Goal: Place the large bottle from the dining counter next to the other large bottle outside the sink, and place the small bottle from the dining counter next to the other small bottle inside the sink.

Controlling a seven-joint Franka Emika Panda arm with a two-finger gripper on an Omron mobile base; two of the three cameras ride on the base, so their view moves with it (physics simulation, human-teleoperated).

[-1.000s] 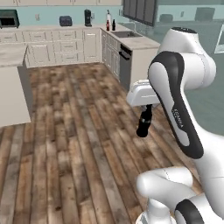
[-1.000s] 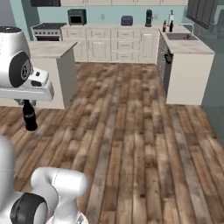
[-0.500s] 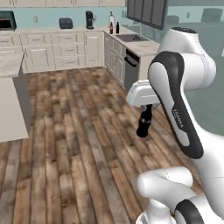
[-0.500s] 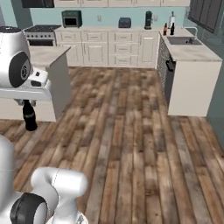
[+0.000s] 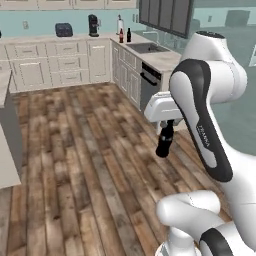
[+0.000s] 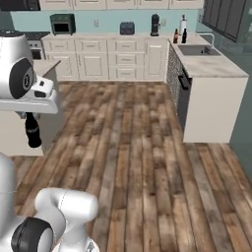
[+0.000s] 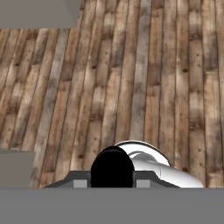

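My gripper (image 5: 169, 124) is shut on the neck of the small bottle (image 5: 164, 144), a black one that hangs upright over the wooden floor. From the right base the same bottle (image 6: 33, 133) hangs under the gripper (image 6: 30, 117). The hand view looks down on the bottle's round black top (image 7: 112, 168). The dark sink (image 5: 145, 48) (image 6: 198, 50) lies in the far corner counter; its inside is hidden, and so is the other small bottle. Behind the sink stand a brown bottle with red on it (image 5: 120, 36) (image 6: 175, 36) and a dark bottle (image 5: 129, 35) (image 6: 184, 36).
The sink counter (image 6: 214, 74) ends in a pale panel, with a dishwasher front (image 5: 150, 86) on its side. A counter block (image 6: 42, 74) stands close on the left. A toaster (image 5: 63, 30) and a coffee machine (image 5: 93, 25) sit on the back counter. Wooden floor (image 6: 133, 147) stretches ahead.
The whole scene has shifted in both base views, so the base has moved; the sink corner sits differently in the picture. The small bottle stays in the shut gripper, arm pose unchanged.
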